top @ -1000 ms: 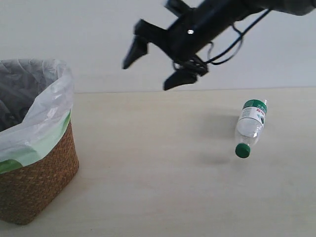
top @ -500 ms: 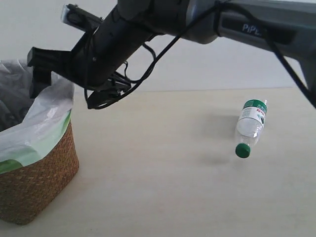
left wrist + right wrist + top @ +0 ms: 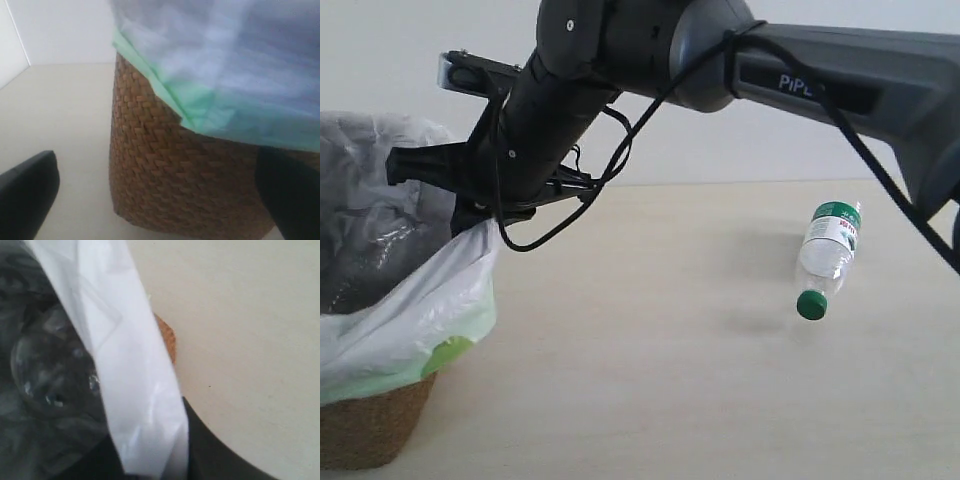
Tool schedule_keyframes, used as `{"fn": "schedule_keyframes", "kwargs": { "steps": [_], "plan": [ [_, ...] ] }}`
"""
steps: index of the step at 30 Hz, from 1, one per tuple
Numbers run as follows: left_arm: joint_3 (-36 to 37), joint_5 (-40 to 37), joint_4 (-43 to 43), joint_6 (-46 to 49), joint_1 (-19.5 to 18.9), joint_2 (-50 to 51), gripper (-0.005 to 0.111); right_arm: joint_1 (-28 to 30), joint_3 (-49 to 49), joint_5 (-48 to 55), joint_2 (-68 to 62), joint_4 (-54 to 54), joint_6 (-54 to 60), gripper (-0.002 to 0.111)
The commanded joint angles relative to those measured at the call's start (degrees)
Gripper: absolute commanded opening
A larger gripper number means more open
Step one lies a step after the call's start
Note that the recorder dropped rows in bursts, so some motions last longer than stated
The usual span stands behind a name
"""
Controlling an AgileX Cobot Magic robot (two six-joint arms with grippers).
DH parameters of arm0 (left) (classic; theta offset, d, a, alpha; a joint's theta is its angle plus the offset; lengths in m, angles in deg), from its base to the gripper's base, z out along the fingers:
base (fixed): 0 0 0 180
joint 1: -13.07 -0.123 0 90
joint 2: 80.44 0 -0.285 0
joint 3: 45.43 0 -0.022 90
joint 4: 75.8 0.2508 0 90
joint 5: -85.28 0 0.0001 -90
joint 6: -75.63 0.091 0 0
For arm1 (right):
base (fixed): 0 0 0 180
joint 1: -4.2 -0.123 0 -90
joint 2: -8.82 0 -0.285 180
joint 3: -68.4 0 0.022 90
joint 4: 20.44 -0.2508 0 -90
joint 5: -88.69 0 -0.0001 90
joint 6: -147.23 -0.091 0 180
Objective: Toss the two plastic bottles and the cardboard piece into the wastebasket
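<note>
At the lower left of the exterior view, we find the wastebasket on the table. We see the right pincer narrow, pinching the rim of its bag. We see the left pincer wide, facing the wicker wall. At centre right, the green-capped bottle lies on the table, well apart from the wastebasket.

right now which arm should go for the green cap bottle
Right, probably: the green-cap bottle lies on that arm's side of the table, while the left gripper sits low by the wastebasket.
</note>
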State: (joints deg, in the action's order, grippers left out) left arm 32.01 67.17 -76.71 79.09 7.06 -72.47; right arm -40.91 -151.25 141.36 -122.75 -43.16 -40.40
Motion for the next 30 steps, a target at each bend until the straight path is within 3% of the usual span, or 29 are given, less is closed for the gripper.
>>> {"fn": "schedule_keyframes", "kwargs": {
  "steps": [1,6,12,20,23,25,28,29,30],
  "plan": [
    [-0.2,0.5,-0.1,-0.5,-0.1,-0.2,0.108,0.3,-0.4,1.9,5.4,8.1,-4.7,0.0],
    [-0.2,0.5,-0.1,-0.5,-0.1,-0.2,0.108,3.5,-0.4,11.1,10.5,20.9,-13.2,0.0],
    [-0.2,0.5,-0.1,-0.5,-0.1,-0.2,0.108,9.1,-0.4,17.3,11.1,18.6,-13.2,0.0],
    [-0.2,0.5,-0.1,-0.5,-0.1,-0.2,0.108,9.1,-0.4,17.3,9.3,15.0,-10.7,0.001],
    [-0.2,0.5,-0.1,-0.5,-0.1,-0.2,0.108,9.1,-0.4,17.3,9.1,15.4,-10.7,0.019],
    [-0.2,0.5,-0.1,-0.5,-0.1,-0.2,0.108,9.1,-0.4,17.3,9.1,15.8,-11.3,0.044],
    [-0.2,0.5,-0.1,-0.5,-0.1,-0.2,0.108,9.1,-0.4,17.3,9.1,15.8,-11.3,0.095],
    [-0.2,0.5,-0.1,-0.5,-0.1,-0.2,0.108,9.1,-0.4,17.3,9.1,15.8,-11.3,0.106],
    [-0.2,0.5,-0.1,-0.5,-0.1,-0.2,0.108,9.1,-0.4,17.3,9.1,15.8,-11.1,0.104]
  ]
}}
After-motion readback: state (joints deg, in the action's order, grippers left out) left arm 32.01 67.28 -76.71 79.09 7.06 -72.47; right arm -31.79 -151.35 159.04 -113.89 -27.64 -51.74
